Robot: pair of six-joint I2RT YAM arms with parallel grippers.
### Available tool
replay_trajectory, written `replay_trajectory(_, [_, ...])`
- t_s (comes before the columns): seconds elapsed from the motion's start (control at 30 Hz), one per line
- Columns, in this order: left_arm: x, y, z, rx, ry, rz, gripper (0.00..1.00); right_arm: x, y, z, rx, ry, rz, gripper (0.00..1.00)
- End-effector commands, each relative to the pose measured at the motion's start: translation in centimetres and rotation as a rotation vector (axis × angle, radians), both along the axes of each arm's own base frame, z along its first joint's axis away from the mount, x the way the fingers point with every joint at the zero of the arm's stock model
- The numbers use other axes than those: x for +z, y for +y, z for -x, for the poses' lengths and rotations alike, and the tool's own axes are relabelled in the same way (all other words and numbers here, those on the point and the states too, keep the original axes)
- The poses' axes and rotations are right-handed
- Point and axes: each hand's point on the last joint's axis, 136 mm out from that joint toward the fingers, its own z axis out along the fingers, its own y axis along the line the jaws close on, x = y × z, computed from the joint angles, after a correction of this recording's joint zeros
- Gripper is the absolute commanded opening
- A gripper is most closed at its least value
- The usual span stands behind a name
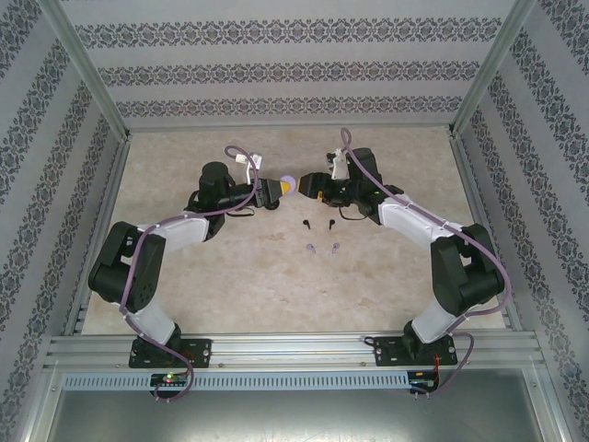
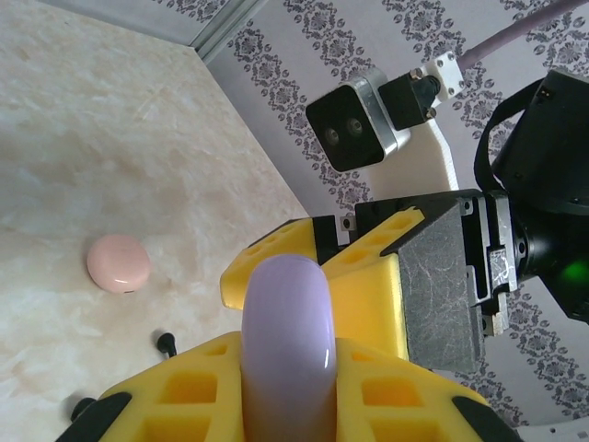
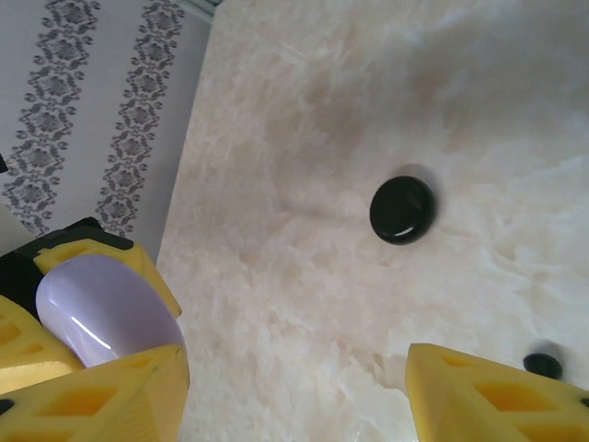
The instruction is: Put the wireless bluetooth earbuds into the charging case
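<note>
The left gripper (image 2: pixel 285 410) is holding the lilac charging case (image 2: pixel 285 322) above the counter (image 3: pixel 304 120). Its yellow jaws, with their open box-like cells, are pressing on the two broad sides of this smooth, glossy, rounded shell. The right gripper (image 3: pixel 294 396) is facing it from the opposite side, with its jaws standing wide apart and nothing held between them. One of its yellow fingers (image 3: pixel 101 396) is sitting just beside the lilac case, but I cannot tell if it is touching.

The earbuds are all lying outside the cases, on the counter below the two grippers in the top view. The black earbuds (image 1: pixel 304 223) are resting side by side, tiny, each with a thin stem. The lilac earbuds (image 1: pixel 313 249) are lying a little nearer to the arm bases.

A pink case (image 2: pixel 118 263), shaped like a soft round pebble, and a shiny black case (image 3: pixel 402 209), round too, are sitting closed on the beige counter with its marble-like veins.
</note>
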Motion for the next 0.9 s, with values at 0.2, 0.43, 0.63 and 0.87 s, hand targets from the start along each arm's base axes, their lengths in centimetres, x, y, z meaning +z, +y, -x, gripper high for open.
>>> replay_trajectory(0.2, [0.6,-0.7,1.2,-0.083,-0.017,-0.028,0.00,4.6,1.3,1.2,0.080,-0.157,-0.071,0.61])
replay_trajectory(0.43, [0.0,-0.7,1.1,-0.085,-0.008,-0.037,0.00,6.4,0.8,2.4,0.072,-0.196,-0.075,0.59])
replay_trajectory(0.63, [-0.1,-0.8,0.9,-0.088,-0.001,-0.029,0.00,6.8,1.2,2.7,0.081,-0.204,-0.077,0.59])
replay_trajectory(0.87, [0.7,-0.9,1.1,-0.092,-0.013,-0.020,0.00,5.1,2.7,2.2,0.104,-0.168,-0.059,0.57])
